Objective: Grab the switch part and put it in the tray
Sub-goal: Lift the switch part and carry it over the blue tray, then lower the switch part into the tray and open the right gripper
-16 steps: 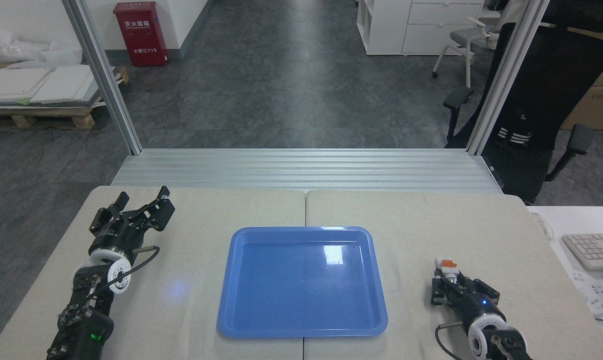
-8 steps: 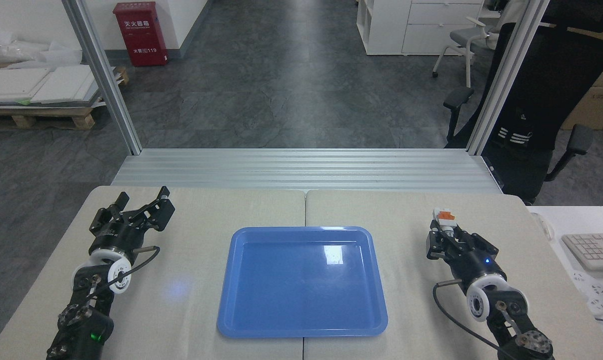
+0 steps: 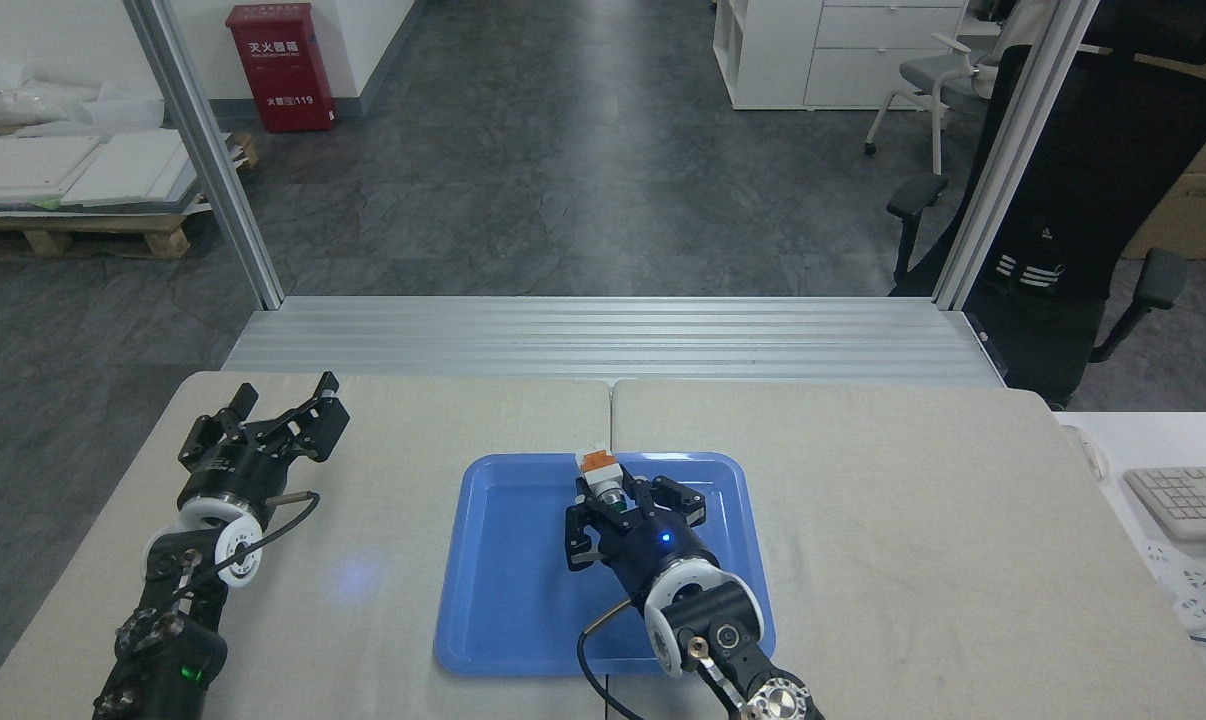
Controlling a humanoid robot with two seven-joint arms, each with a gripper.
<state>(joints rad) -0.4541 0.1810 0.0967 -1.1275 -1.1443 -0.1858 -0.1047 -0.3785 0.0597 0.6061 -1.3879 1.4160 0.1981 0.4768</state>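
Right claw (image 3: 618, 500) sits over the middle of the tray (image 3: 503, 600), its arm reaching in from the near edge of the view, and its fingers pinch the switch part (image 3: 600, 474) between them. That switch part sticks out just beyond the claw's tips, orange end farthest from the claw, silver collar close against the fingers, and it lies over the far half of the tray near the far rim; whether it touches the tray floor cannot be told. Blue tray surface shows to the left of the claw and nearer to the camera, with a narrower strip to its right. Well off to the left of this claw, apart from the tray, the left claw (image 3: 285, 415) rests over the beige worktop (image 3: 913, 520) with its fingers spread and nothing between them. Beyond both claws the worktop ends at a ribbed metal sill (image 3: 603, 335), then grey floor; far to the right stands a black office chair (image 3: 1093, 200), and far to the left a red cabinet (image 3: 281, 65).
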